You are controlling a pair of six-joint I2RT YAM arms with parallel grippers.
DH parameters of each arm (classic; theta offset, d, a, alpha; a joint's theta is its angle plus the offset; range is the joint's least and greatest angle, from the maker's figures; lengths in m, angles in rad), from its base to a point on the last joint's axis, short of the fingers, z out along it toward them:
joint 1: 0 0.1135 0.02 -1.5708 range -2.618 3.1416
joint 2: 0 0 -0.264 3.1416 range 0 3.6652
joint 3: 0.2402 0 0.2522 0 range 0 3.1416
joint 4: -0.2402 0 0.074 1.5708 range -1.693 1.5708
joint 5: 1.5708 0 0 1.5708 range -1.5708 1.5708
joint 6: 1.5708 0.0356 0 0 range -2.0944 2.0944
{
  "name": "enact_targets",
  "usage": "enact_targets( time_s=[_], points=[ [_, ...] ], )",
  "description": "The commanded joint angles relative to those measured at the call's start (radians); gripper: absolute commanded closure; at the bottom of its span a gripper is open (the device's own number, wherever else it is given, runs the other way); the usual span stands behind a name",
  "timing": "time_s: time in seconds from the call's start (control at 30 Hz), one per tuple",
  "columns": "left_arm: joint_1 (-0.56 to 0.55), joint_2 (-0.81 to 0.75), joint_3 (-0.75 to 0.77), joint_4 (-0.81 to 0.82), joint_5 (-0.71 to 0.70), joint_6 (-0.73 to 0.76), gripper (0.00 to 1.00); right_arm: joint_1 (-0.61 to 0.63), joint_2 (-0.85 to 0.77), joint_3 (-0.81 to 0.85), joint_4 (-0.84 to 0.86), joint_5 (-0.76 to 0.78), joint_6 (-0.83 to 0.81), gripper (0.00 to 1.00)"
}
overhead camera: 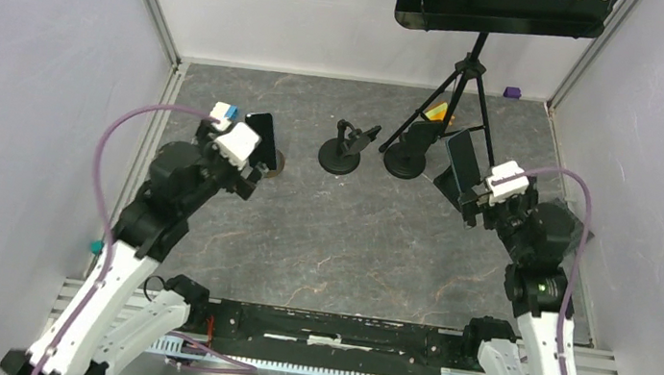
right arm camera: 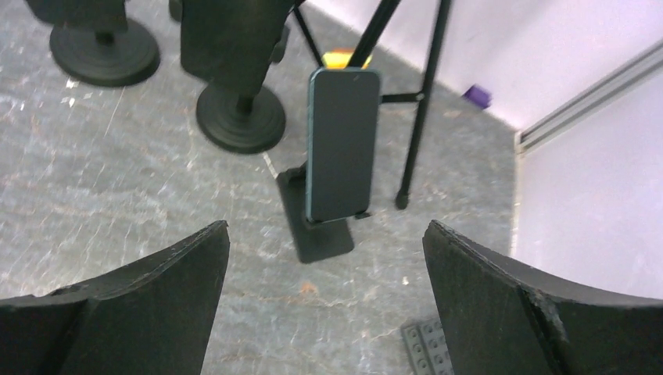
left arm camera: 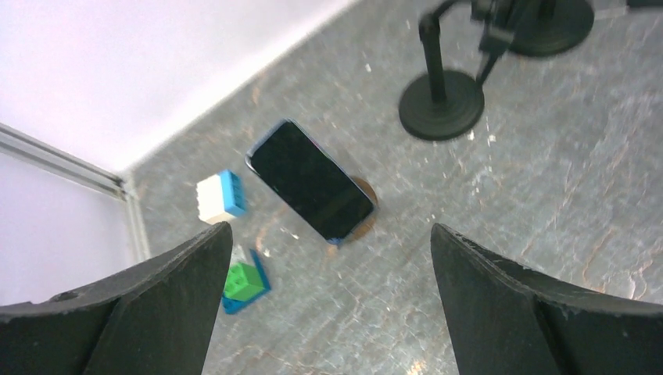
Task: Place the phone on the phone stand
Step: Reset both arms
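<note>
While left jaws and right jaws stand wide open, empty | phone (right arm camera: 342,144) leans on phone stand (right arm camera: 320,242), frame centre.

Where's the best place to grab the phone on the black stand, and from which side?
Pinch the phone across its long edges, upper half, from the front and above. It leans upright on the black stand, whose lip cradles its bottom edge. Mind the tripod leg beside it.
</note>
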Motion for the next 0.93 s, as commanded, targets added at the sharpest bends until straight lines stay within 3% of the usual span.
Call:
enact_targets(
  time_s=[0.0,0.1,0.43,0.9],
  points=[
    [0.004,-0.151,0.086,-0.134,-0.019,-0.004,0.0,-0.013,-0.114,-0.031,0.087,0.064,0.021,0.02],
    [0.005,-0.212,0.085,-0.224,0.033,0.023,0.0,-0.024,-0.165,-0.035,0.073,0.097,0.007,0.02],
    [0.006,-0.36,0.035,-0.278,0.086,-0.03,0.0,-0.074,-0.283,-0.114,0.044,0.045,-0.068,0.02],
    [0.019,-0.386,-0.016,-0.277,0.122,-0.046,0.0,-0.085,-0.299,-0.13,0.037,0.037,-0.07,0.02]
  ],
)
